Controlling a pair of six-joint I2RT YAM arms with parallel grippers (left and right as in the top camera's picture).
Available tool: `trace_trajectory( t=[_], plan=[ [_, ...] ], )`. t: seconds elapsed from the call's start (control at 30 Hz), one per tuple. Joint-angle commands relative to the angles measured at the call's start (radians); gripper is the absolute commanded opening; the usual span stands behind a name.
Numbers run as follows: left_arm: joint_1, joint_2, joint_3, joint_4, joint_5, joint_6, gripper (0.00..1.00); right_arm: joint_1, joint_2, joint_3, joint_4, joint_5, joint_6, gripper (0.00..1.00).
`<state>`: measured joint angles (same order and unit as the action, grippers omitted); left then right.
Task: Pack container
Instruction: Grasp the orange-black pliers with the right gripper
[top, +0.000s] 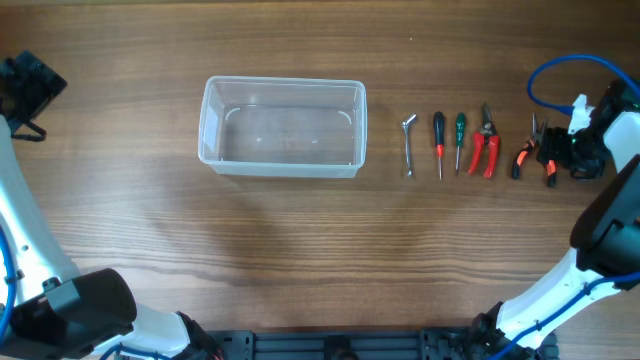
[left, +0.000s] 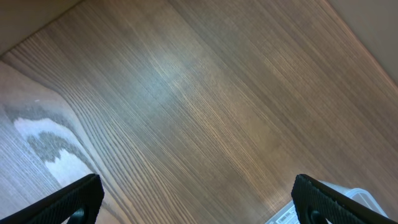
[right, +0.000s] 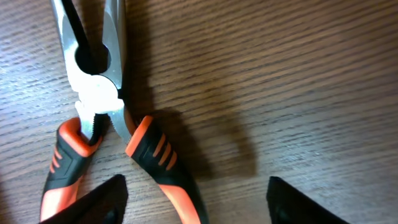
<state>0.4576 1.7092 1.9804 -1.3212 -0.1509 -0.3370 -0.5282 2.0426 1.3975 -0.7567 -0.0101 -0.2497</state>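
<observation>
Overhead first: the clear container (top: 285, 84) sits empty, left of centre on the wooden table (top: 300, 250). A row of tools lies to its right: bent metal key (top: 409, 143), red screwdriver (top: 438, 140), green screwdriver (top: 460, 138), red pruning shears (top: 485, 148), pliers (top: 528, 158). The left gripper (top: 28, 85) is up at the far left and the right gripper (top: 562, 152) just beside the pliers. Left wrist: fingers spread wide, holding nothing, a container corner at lower right. Right wrist: fingers wide apart, empty, pliers at upper left

I see the clear rectangular plastic container (top: 283, 127) with rounded corners, upright and empty, centre-left of the overhead frame.
</observation>
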Motion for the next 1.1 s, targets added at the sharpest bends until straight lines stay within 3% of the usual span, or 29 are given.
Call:
trace_trajectory(
  t=[0.0, 0.4, 0.47, 0.57, 0.63, 0.7, 1.07],
  plan=[
    [0.005, 0.002, 0.003, 0.0, 0.012, 0.016, 1.0, 0.0, 0.029, 0.001, 0.004, -0.021, -0.008, 0.66],
    [0.005, 0.002, 0.003, 0.0, 0.012, 0.016, 1.0, 0.002, 0.061, 0.0, -0.014, -0.008, -0.002, 0.48],
    [0.005, 0.002, 0.003, 0.0, 0.012, 0.016, 1.0, 0.002, 0.061, 0.001, -0.016, -0.008, -0.002, 0.41],
    [0.005, 0.002, 0.003, 0.0, 0.012, 0.016, 1.0, 0.002, 0.061, 0.0, -0.024, -0.008, -0.005, 0.16],
    [0.005, 0.002, 0.003, 0.0, 0.012, 0.016, 1.0, 0.002, 0.061, 0.0, -0.031, -0.008, -0.005, 0.08],
    [0.005, 0.002, 0.003, 0.0, 0.012, 0.016, 1.0, 0.003, 0.061, 0.0, -0.039, -0.008, -0.005, 0.04],
    [0.005, 0.002, 0.003, 0.0, 0.012, 0.016, 1.0, 0.004, 0.061, 0.001, -0.055, -0.009, 0.047, 0.04]
  ],
)
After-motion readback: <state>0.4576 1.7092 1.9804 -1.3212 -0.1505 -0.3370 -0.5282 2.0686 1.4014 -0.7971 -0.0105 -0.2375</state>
